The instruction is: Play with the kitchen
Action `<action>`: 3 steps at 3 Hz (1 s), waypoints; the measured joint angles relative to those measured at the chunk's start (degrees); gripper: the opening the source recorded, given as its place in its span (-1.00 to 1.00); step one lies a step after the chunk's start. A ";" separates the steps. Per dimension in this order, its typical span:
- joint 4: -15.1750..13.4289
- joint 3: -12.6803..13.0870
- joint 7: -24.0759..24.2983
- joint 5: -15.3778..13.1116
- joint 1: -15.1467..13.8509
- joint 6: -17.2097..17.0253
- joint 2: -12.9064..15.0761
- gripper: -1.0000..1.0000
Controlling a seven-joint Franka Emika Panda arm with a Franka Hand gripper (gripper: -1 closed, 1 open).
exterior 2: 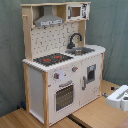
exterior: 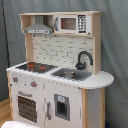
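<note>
The kitchen [exterior: 60,55] [exterior 2: 50,42] is a white and light-wood toy standing upright in the middle of both exterior views. Its black-red hob [exterior: 36,66] [exterior 2: 52,59] lies beside the steel sink [exterior: 70,75] [exterior 2: 81,50] with the black faucet [exterior: 84,59] [exterior 2: 75,39]. Up top are a grey hood [exterior: 38,27] [exterior 2: 48,19] and a microwave [exterior: 72,23] [exterior 2: 77,11]. The windowed oven door [exterior: 27,107] [exterior 2: 64,96] is closed. My gripper [exterior 2: 119,97] shows only at the first exterior view's lower left edge and the second's lower right edge, low and apart from the kitchen.
A grey curtain [exterior: 112,45] [exterior 2: 11,55] hangs behind the kitchen. Wooden boards [exterior 2: 90,115] carry it, with a seam running across them in front. A rounded counter end [exterior: 102,79] sticks out at the first exterior view's right.
</note>
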 joint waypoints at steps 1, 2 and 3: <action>0.49 -0.89 2.41 -0.64 -4.88 1.31 -0.13 1.00; 0.00 -2.62 4.75 -0.74 -10.14 3.52 -0.16 1.00; -0.98 -3.73 8.42 -0.75 -13.34 6.76 -0.15 1.00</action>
